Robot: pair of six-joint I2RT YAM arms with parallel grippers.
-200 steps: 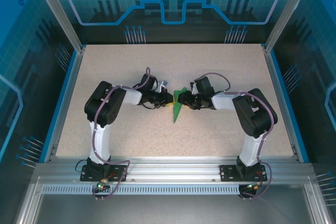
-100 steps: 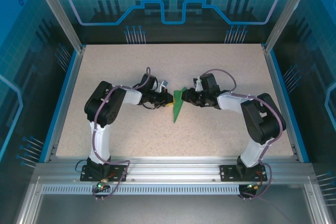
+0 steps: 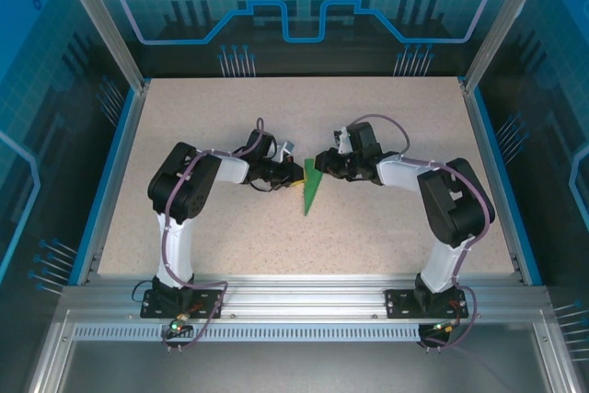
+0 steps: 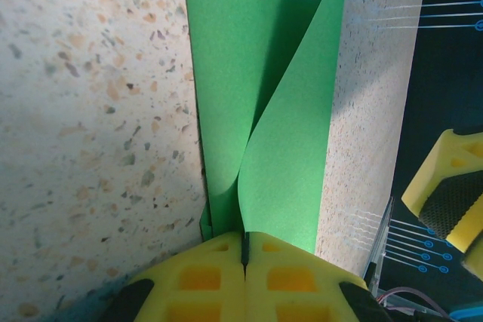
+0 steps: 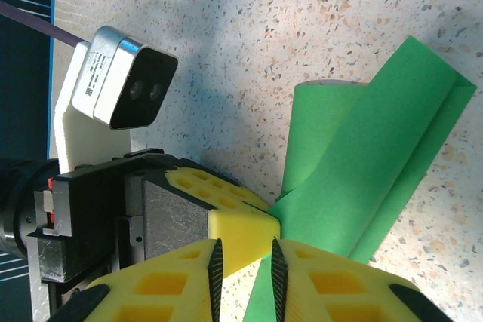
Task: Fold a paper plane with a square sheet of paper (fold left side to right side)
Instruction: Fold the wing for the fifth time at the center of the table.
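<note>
Pinching the green paper sheet point(image 4: 287, 148), left end effector point(image 4: 244, 240) has its yellow fingers clenched together on one edge of the folded layers. Sheet is a narrow creased pointed shape lying on the speckled worktop point(image 3: 230, 117). Its wide end sits right at the left end effector with one flap curling up. Its pointed tip runs from the left end effector toward the arm bases. Right end effector point(image 5: 244, 254) is just right of the left end effector, almost touching it. Its fingers are released, parted by a narrow gap, and the sheet's edge runs into that gap. Contact there is unclear.
</note>
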